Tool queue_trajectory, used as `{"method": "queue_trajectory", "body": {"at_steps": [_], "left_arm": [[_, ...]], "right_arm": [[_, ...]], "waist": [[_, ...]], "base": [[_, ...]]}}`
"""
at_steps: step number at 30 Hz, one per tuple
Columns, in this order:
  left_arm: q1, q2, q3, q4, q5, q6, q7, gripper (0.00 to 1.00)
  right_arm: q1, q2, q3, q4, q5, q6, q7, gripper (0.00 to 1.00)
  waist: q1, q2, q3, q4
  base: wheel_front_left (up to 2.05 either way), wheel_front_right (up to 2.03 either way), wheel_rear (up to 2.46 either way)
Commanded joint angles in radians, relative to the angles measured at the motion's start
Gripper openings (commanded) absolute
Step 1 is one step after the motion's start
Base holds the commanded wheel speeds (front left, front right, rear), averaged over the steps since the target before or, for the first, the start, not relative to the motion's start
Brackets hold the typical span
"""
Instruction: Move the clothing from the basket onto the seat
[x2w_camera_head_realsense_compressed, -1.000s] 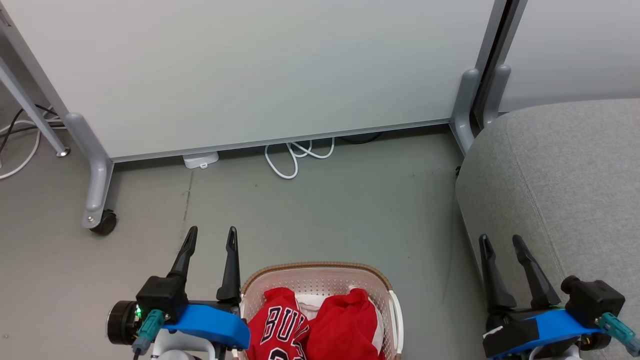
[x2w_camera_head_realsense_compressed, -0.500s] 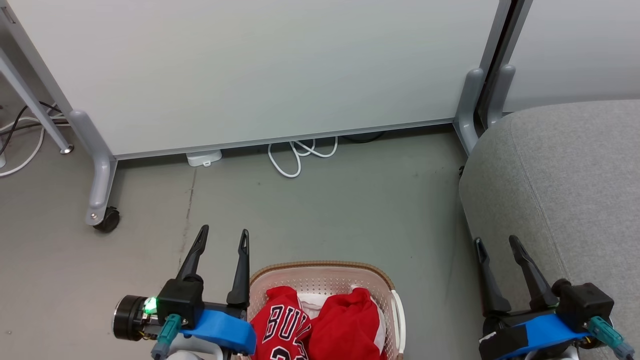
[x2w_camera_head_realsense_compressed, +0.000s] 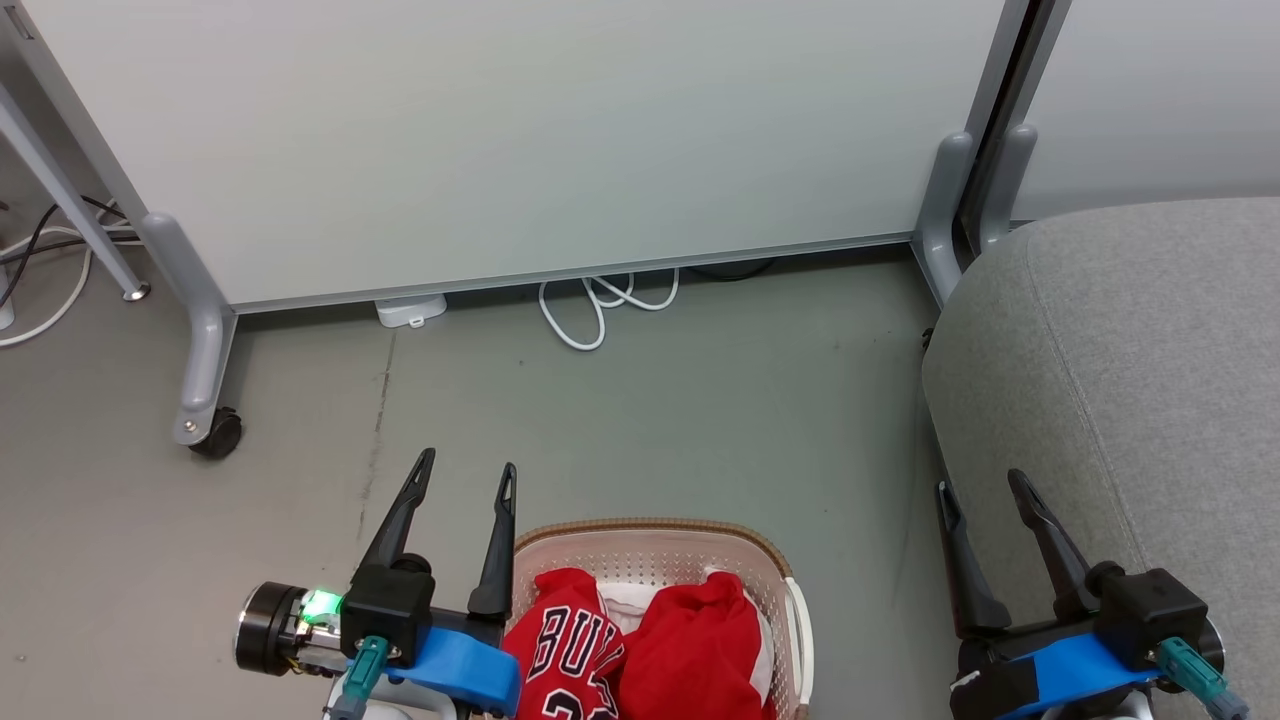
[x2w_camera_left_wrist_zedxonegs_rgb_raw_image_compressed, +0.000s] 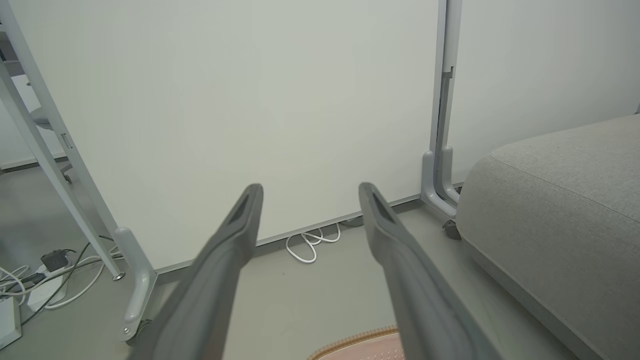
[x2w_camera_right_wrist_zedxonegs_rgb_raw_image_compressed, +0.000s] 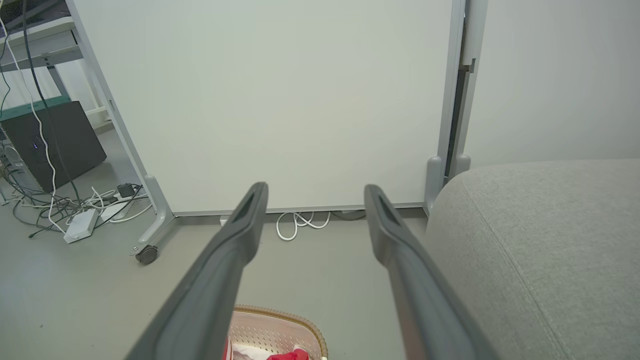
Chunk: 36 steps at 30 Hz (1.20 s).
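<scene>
Grey floor (x2w_camera_head_realsense_compressed: 700, 420); clothing (x2w_camera_head_realsense_compressed: 690, 650) in basket (x2w_camera_head_realsense_compressed: 650, 527), seat (x2w_camera_head_realsense_compressed: 1130, 350) to right.

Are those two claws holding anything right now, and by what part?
Nothing is held. The left gripper and right gripper are open and empty; the clothing lies in the basket.

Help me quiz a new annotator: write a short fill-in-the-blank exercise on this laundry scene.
1. The clothing lying in the basket is bright ____ in colour.
2. The left gripper and the right gripper are both ____, holding nothing.
3. From the robot's own side, the seat stands to the ____ of the basket.

Missing words: red; open; right.
</scene>
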Motion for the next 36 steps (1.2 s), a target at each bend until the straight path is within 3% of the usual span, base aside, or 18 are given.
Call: {"method": "queue_trajectory", "body": {"at_steps": [1, 15, 20, 28, 36], "left_arm": [[-0.011, 0.001, 0.004, 0.002, 0.005, -0.002, -0.005, 1.0], [-0.02, -0.003, 0.007, 0.014, 0.0, -0.011, -0.005, 1.0], [-0.057, -0.001, -0.006, 0.05, -0.001, -0.033, -0.005, 1.0], [-0.194, 0.03, -0.059, 0.188, 0.001, -0.072, -0.004, 1.0], [-0.351, 0.08, -0.143, 0.371, -0.006, -0.083, -0.004, 1.0]], "right_arm": [[0.012, -0.006, 0.001, -0.001, -0.002, 0.0, -0.006, 1.0], [0.005, -0.006, 0.002, 0.003, 0.005, 0.0, -0.006, 1.0], [-0.012, -0.006, 0.006, 0.004, 0.005, 0.0, -0.006, 1.0], [-0.055, -0.006, 0.014, -0.007, 0.006, 0.0, -0.006, 1.0], [-0.126, -0.006, 0.01, -0.022, 0.014, 0.0, -0.005, 1.0]], "waist": [[0.0, -0.0001, 0.001, 0.0], [0.0, -0.0001, 0.008, 0.001], [0.0, -0.0001, 0.025, -0.006], [0.0, -0.0001, 0.113, -0.038], [0.0, -0.0001, 0.244, -0.091]], "base": [[0.0, 0.0, 0.0], [0.0, 0.0, 0.0], [0.0, 0.0, 0.0], [0.0, 0.0, 0.0], [0.0, 0.0, 0.0]]}}
